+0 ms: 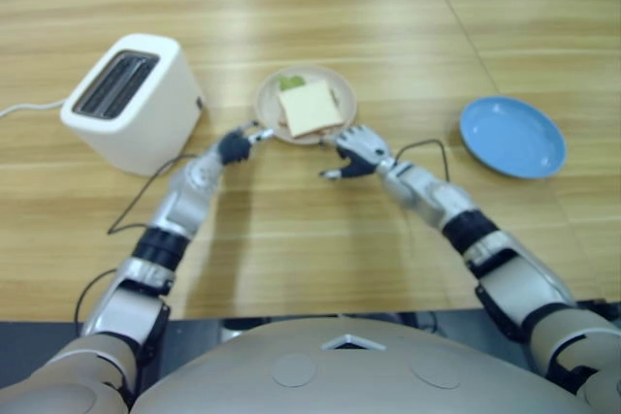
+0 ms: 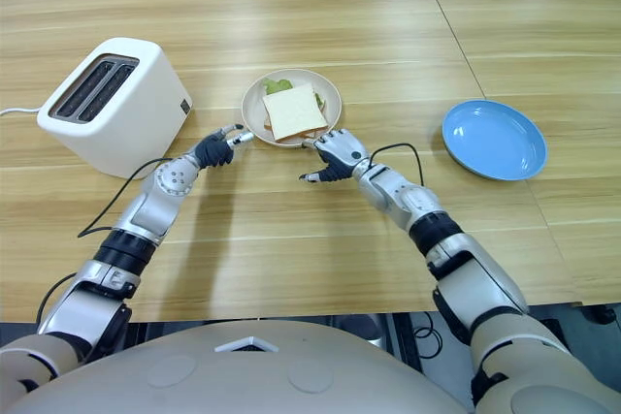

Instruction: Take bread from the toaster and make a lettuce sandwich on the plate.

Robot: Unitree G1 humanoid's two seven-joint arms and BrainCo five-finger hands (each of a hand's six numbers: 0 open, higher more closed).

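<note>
Light wood tabletop [image 2: 291, 7], seams running across it. White toaster [image 2: 112, 109] on the robot's left; slots look dark, no bread sticking up. Round tan plate [image 2: 338, 102] near centre, w/ a stacked sandwich: top bread slice [image 2: 294, 111] lying flat, lettuce [image 2: 277, 86] poking out at the far edge. Blue plate [image 2: 493, 140] well apart to the right.

Left hand [image 2: 215, 149] sits just beside the plate's left rim; can't tell if it's apart, together or touching the rim. Right hand [image 2: 338, 154] is at the plate's near-right rim, loosely curled, nothing in it.

Sandwich looks assembled, so task prob. at or near its end.

Handling, as a guess: bread is light, soft and dents easily, so use light pressure only. Take hold at opposite edges or the crust, not the middle. The stack isn't bound, so the top slice can slide on the leaf, esp. if nudged sideways. Lettuce is limp and tears. Plate is stiff w/ a smooth rim and may skid on the wood if pushed.
</note>
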